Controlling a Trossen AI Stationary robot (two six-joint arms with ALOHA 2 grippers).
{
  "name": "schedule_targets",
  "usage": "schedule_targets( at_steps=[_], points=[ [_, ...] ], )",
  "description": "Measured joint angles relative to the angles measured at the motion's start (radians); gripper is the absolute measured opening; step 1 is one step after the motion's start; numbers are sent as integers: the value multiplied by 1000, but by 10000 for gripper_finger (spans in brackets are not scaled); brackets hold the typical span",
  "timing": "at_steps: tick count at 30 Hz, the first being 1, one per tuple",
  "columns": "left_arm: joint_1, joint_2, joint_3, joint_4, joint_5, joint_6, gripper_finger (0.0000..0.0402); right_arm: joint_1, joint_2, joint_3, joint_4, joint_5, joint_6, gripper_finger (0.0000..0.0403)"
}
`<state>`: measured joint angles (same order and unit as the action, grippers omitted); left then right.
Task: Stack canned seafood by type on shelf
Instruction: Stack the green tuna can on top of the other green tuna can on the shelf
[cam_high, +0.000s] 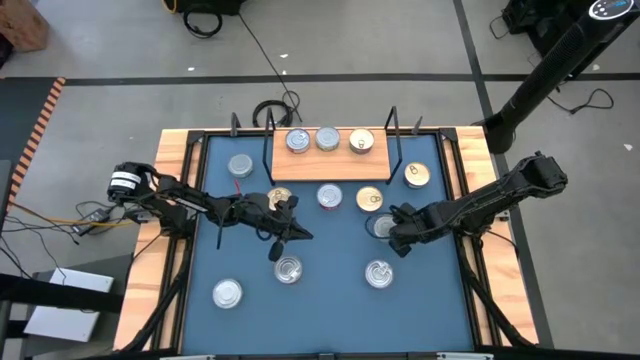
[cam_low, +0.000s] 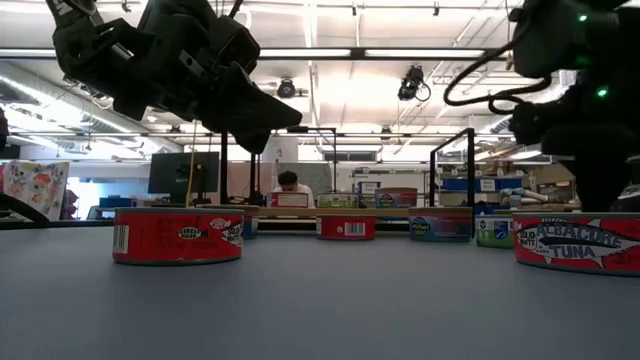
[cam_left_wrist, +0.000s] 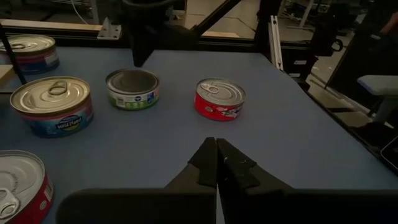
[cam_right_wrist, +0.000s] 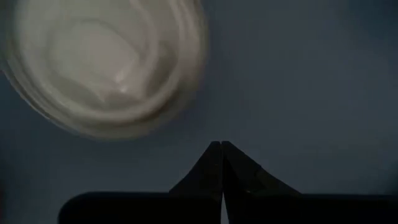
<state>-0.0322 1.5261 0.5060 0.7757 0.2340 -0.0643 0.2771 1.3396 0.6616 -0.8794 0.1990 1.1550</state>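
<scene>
The shelf (cam_high: 330, 152), a light wooden board with black wire uprights, stands at the table's far edge and carries three tins (cam_high: 328, 138) in a row. More canned seafood lies flat on the blue mat: a row of three (cam_high: 330, 196) before the shelf, and two silver-topped tins (cam_high: 288, 269) (cam_high: 379, 272) nearer the front. My left gripper (cam_high: 303, 236) hovers shut over the middle of the mat, pointing toward the right; its wrist view shows a green tin (cam_left_wrist: 132, 88) and a red tin (cam_left_wrist: 220, 98) ahead of it. My right gripper (cam_high: 394, 238) is shut and points down beside a tin (cam_high: 380, 226), which shows blurred in its wrist view (cam_right_wrist: 106, 62).
Single tins lie at the far left (cam_high: 240, 165), far right (cam_high: 417, 176) and near left (cam_high: 228, 293) of the mat. A black metal frame (cam_high: 170, 160) borders the mat. In the low view a red tin (cam_low: 178, 235) and an albacore tuna tin (cam_low: 578, 243) stand closest.
</scene>
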Motion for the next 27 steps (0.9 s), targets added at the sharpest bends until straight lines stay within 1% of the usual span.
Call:
schedule_targets(
  at_steps=[7,10,15,24,27],
  points=[
    [0,0,0,0,-1,-12,3,-16,0,-14,328,10,-157,9],
    [0,0,0,1,-1,-20,3,-17,0,-12,416,10,-203,9],
    [0,0,0,0,-2,-20,3,-17,0,14,386,10,-216,9],
    [0,0,0,-1,-2,-20,3,-17,0,73,226,19,-233,9],
    [0,0,0,-1,-2,-20,3,-19,0,76,178,42,-210,9]
  ],
)
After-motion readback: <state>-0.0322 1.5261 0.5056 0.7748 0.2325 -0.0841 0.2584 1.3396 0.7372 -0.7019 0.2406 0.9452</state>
